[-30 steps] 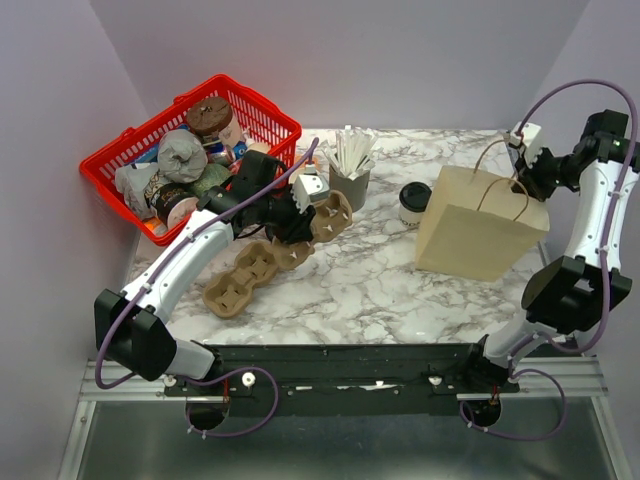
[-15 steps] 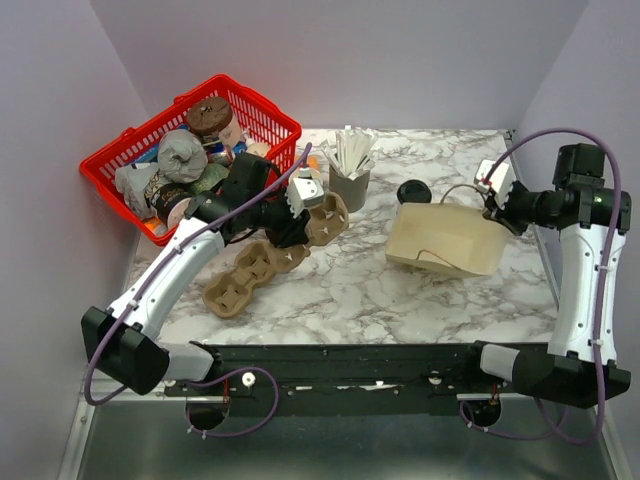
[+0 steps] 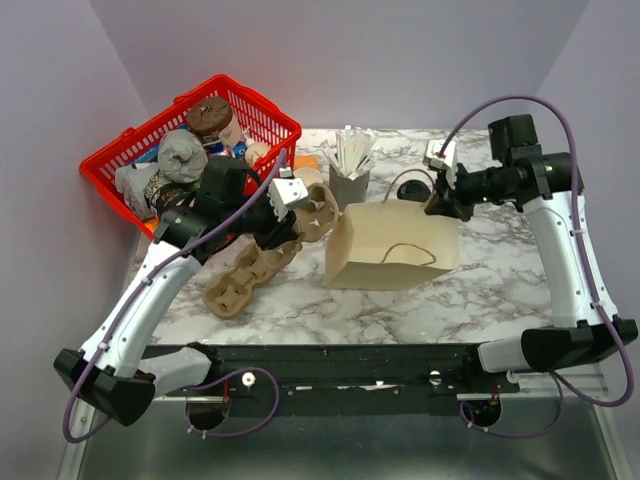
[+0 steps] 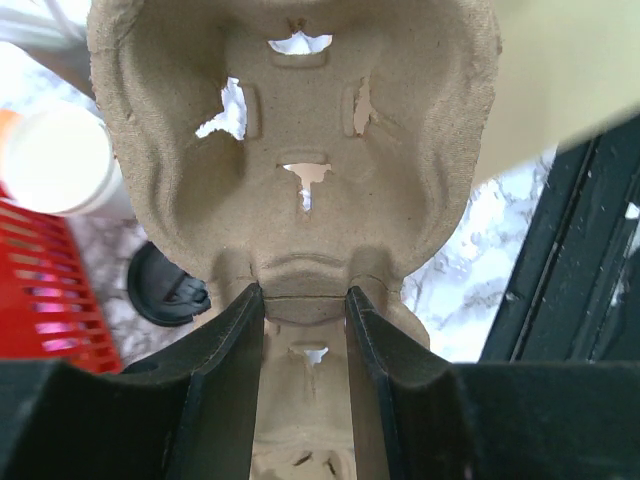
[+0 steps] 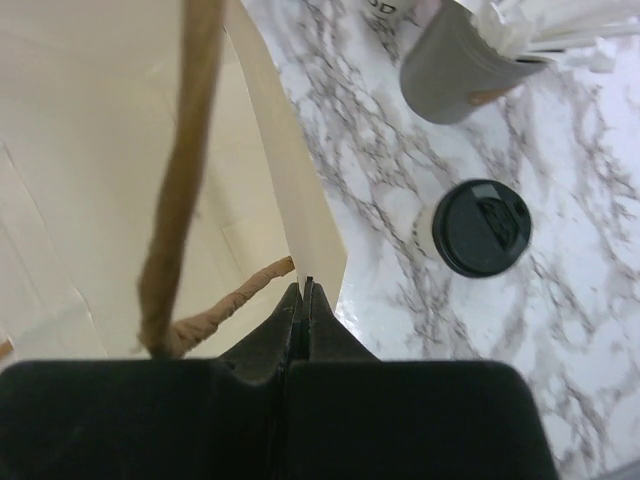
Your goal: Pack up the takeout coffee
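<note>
Readying the bag (image 3: 390, 250) looks like the step in hand. The right gripper (image 5: 303, 288) has its jaws pinched shut on the bag's rim, and the bag is held up by it, mouth upward. The coffee (image 5: 482, 228) stands upright just beside that rim, not yet packed. The left gripper (image 4: 303, 295) clamps a ridge of the carrier (image 4: 290, 150). The next move probably calls for putting the carrier into the bag's open mouth.
</note>
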`<state>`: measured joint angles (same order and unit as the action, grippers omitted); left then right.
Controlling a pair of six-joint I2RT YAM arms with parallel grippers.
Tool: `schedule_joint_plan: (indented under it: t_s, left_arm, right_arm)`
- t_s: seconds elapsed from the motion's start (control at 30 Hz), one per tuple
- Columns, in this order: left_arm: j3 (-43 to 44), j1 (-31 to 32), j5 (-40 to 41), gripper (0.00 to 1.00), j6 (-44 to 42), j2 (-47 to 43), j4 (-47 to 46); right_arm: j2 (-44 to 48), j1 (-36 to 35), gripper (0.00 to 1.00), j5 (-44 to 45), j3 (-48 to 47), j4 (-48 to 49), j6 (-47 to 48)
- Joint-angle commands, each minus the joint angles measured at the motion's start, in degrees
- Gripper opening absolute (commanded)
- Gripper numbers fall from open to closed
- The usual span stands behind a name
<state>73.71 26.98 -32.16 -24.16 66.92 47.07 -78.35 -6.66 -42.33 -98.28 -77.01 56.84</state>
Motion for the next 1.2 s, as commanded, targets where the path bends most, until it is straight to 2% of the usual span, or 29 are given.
schedule_joint_plan:
  t_s: [0.0, 0.23, 0.33, 0.53, 0.63, 0.83, 1.07, 1.17]
  left_arm:
    - [6.1, -0.4, 2.4, 0.0, 0.8, -5.7, -0.6]
    - [9.0, -0.4, 1.0, 0.0, 1.5, -9.8, -1.5]
    - [7.8, -0.4, 1.0, 0.0, 1.2, -11.2, -2.8]
    - [13.0, -0.3, 0.2, 0.0, -3.0, -8.0, -1.7]
    - [13.3, 0.5, -2.2, 0.0, -3.3, -7.7, -6.5]
    - [13.1, 6.5, -4.3, 0.0, -4.7, -6.8, -12.6]
    - [9.6, 11.9, -5.7, 0.0, -1.7, -6.5, -25.3]
    - [10.0, 13.5, -7.3, 0.0, -1.8, -5.6, -26.9]
  right_arm:
    - [-2.6, -5.9, 0.01, 0.2, -2.9, -1.9, -9.9]
    - [-7.3, -10.3, 0.01, 5.0, -6.4, 1.9, -16.6]
    - [-8.3, -10.4, 0.0, 5.9, -7.4, 3.1, -15.4]
    - [-10.1, -10.9, 0.01, 4.4, -7.4, 7.6, -15.8]
    - [-9.9, -12.2, 0.0, 3.7, -7.0, 8.8, -16.5]
    - [-7.7, -15.5, 0.01, 6.9, -2.6, 10.4, -14.8]
    - [-6.0, -15.6, 0.01, 10.9, 0.0, 11.2, -12.1]
    - [-5.2, -15.6, 0.0, 11.9, 0.6, 11.9, -12.2]
